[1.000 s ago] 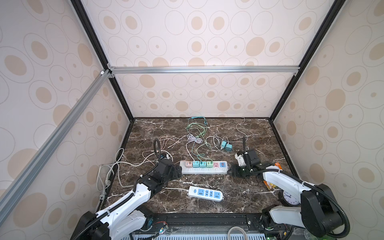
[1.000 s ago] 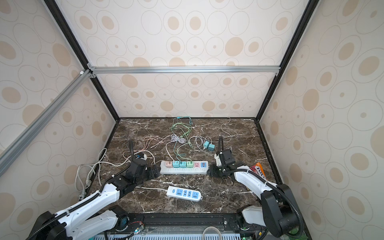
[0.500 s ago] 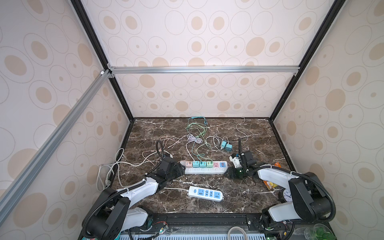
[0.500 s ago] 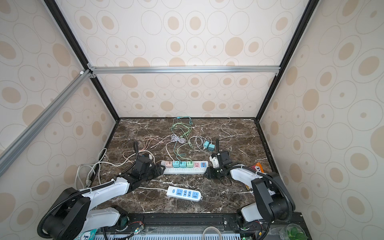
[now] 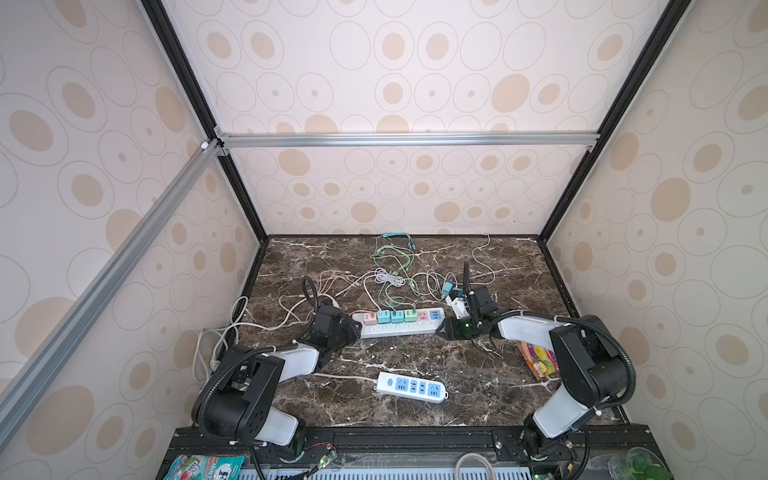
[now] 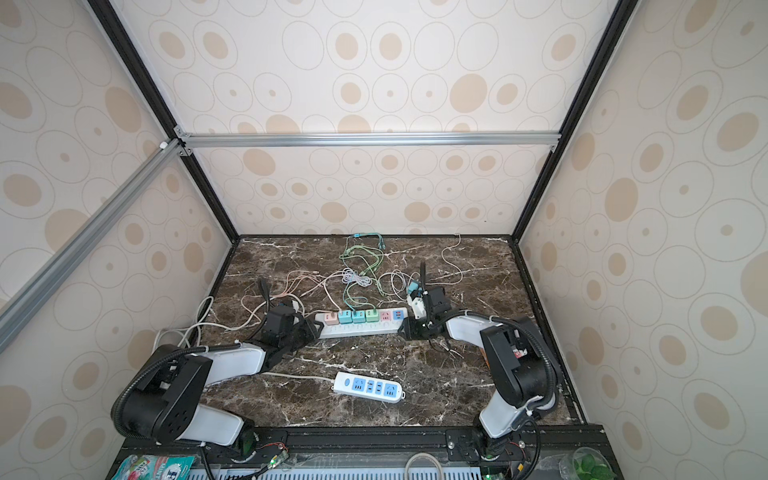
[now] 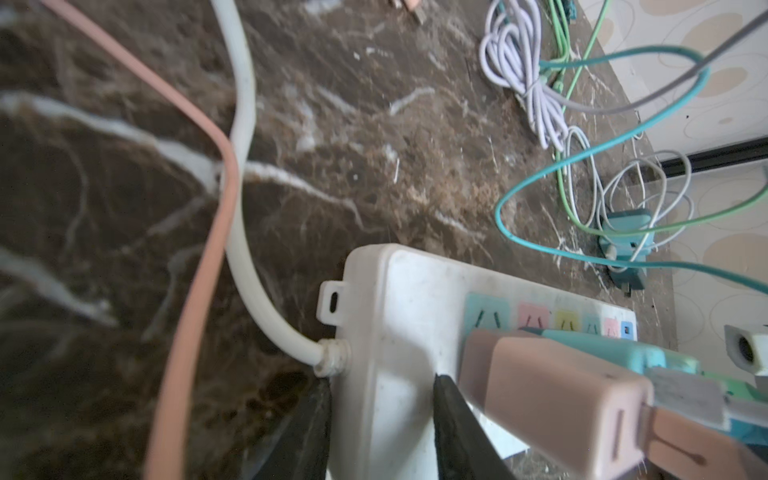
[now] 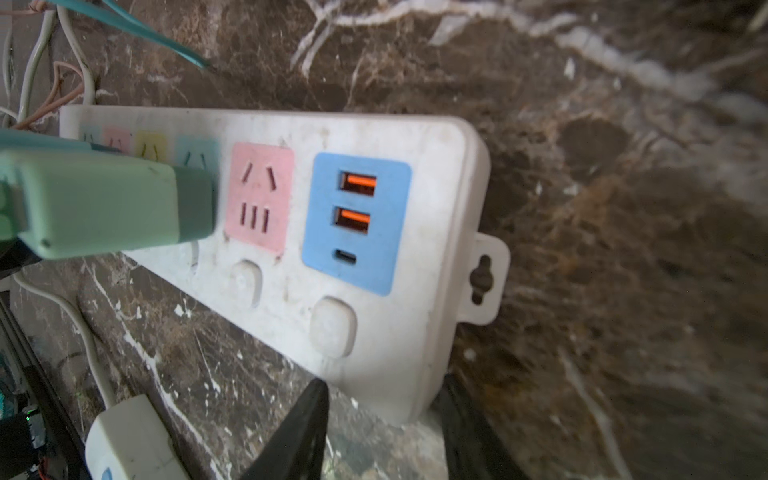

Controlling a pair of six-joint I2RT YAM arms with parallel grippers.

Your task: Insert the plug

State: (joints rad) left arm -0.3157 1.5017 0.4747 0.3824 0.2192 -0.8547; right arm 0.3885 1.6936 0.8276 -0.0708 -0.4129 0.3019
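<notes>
Loose teal plug (image 5: 448, 286) lies on the tabletop (image 5: 478, 386) among cables, just behind R gripper (image 5: 444, 330).
Power strip (image 5: 399, 329): 4 plugs in, pink socket (image 8: 257, 199) free. L gripper (image 7: 382, 386) & R gripper straddle opp. ends, jaws part-closed; can't tell if pinching. Both shifting strip toward back of table.

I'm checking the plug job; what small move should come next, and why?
Probably finish shifting the strip back, then open both hands to let it go: left hand and right hand straddle its ends, grip unclear, and placing it should come before filling the free pink socket.
</notes>
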